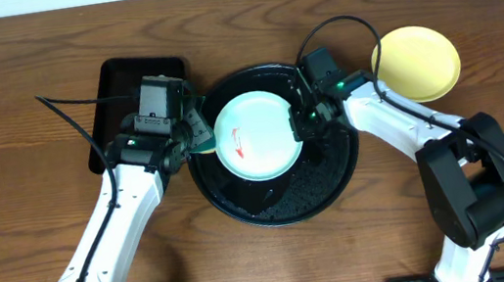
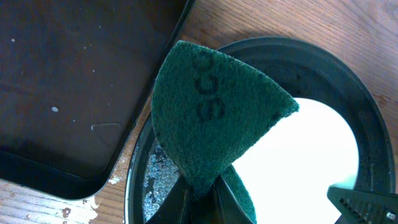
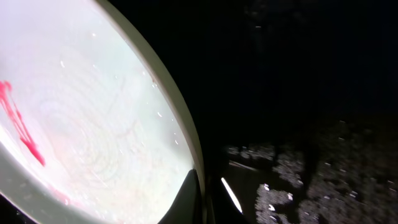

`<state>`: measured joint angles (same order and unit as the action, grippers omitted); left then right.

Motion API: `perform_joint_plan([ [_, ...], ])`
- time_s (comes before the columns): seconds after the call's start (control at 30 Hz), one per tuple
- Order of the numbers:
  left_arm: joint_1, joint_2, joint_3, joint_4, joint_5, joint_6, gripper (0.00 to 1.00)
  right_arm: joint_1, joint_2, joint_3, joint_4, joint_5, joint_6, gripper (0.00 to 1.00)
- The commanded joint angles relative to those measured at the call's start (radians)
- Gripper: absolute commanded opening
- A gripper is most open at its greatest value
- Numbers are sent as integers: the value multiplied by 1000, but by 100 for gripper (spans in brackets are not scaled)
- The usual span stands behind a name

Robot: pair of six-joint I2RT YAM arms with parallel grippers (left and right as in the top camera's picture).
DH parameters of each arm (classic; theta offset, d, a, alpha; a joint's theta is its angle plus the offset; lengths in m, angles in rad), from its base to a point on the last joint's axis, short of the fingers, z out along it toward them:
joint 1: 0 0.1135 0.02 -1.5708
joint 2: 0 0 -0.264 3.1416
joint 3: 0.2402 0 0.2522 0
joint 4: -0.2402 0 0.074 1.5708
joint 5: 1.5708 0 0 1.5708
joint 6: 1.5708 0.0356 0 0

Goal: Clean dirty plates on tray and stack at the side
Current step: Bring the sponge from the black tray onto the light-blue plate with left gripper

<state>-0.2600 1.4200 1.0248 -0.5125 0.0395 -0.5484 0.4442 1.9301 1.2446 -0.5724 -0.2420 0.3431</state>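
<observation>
A pale mint-blue plate (image 1: 256, 136) with a red smear (image 1: 236, 146) is lifted at a slant over the round black tray (image 1: 337, 183). My right gripper (image 1: 301, 122) is shut on its right rim; the right wrist view shows the fingers (image 3: 193, 196) pinching the plate's edge (image 3: 177, 112), with red streaks (image 3: 18, 127) on the wet face. My left gripper (image 1: 191, 142) is at the plate's left edge, shut on a teal sponge (image 2: 211, 112) that stands up folded from the jaws over the tray's left rim (image 2: 134, 180). A yellow plate (image 1: 416, 62) lies on the table to the right.
A smaller rectangular black tray (image 1: 121, 90) lies on the wood at the back left, close to the round tray; its corner shows at the left of the left wrist view (image 2: 68, 87). Water droplets speckle the round tray's floor (image 3: 311, 174).
</observation>
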Motion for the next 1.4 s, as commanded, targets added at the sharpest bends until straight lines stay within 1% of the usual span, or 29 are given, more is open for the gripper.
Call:
perform_joint_plan([
  [0.0, -2, 6, -6, 2, -2, 16, 7, 27, 19, 15, 5, 7, -30, 2],
  [0.6, -2, 6, -6, -2, 3, 9, 8, 39, 69, 15, 19, 29, -37, 2],
  [0.77, -2, 6, -6, -2, 7, -3, 7, 43, 72, 14, 19, 68, -37, 2],
  [1.17, -41, 14, -6, 29, 6, -3, 7, 41, 132, 14, 34, 86, -29, 2],
  [1.27, -41, 24, -6, 29, 6, -19, 8, 41, 132, 14, 39, 86, -29, 2],
  [1.37, -44, 42, -6, 29, 6, -68, 7, 41, 132, 14, 38, 89, -29, 2],
])
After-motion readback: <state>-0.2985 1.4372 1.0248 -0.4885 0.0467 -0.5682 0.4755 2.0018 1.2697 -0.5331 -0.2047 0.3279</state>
